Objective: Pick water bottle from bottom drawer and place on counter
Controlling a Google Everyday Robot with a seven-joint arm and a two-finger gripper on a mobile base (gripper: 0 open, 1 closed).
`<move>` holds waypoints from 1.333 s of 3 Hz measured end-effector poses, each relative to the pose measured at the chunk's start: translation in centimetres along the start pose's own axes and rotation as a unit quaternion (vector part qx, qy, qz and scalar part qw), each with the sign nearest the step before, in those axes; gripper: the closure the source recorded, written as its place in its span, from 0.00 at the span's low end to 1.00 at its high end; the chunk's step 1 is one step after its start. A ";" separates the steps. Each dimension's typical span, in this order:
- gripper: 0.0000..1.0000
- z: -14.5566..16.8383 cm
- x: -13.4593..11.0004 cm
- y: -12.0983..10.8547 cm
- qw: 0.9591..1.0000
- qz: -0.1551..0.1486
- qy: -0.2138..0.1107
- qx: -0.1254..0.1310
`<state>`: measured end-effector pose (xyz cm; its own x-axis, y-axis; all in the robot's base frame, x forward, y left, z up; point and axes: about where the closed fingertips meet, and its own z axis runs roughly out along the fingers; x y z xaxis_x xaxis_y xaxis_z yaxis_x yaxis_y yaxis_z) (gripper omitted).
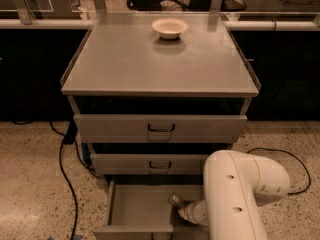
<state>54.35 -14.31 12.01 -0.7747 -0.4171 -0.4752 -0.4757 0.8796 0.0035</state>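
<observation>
The bottom drawer (122,209) is pulled open below the two wider grey drawers. My white arm (240,194) reaches down into its right side. My gripper (186,211) is low inside the drawer, in view just left of the arm. A small clear crinkled object, the water bottle (175,200), shows right at the gripper's end, leaning up to the left; I cannot tell whether it is held. The counter (130,64) is the flat grey top of the cabinet.
A pale bowl (170,27) sits at the back middle of the counter. The top drawer (160,128) and middle drawer (150,163) are shut. Black cables (65,159) lie on the speckled floor left and right of the cabinet.
</observation>
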 end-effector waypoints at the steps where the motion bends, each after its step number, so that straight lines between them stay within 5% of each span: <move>1: 1.00 -1.6 0.1 -0.1 1.000 -0.003 -0.011 0.006; 4: 1.00 -12.7 1.0 -0.2 0.994 -0.025 -0.096 0.049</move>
<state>48.39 -17.85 22.65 -0.6528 -0.4182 -0.6316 -0.4613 0.8808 -0.1065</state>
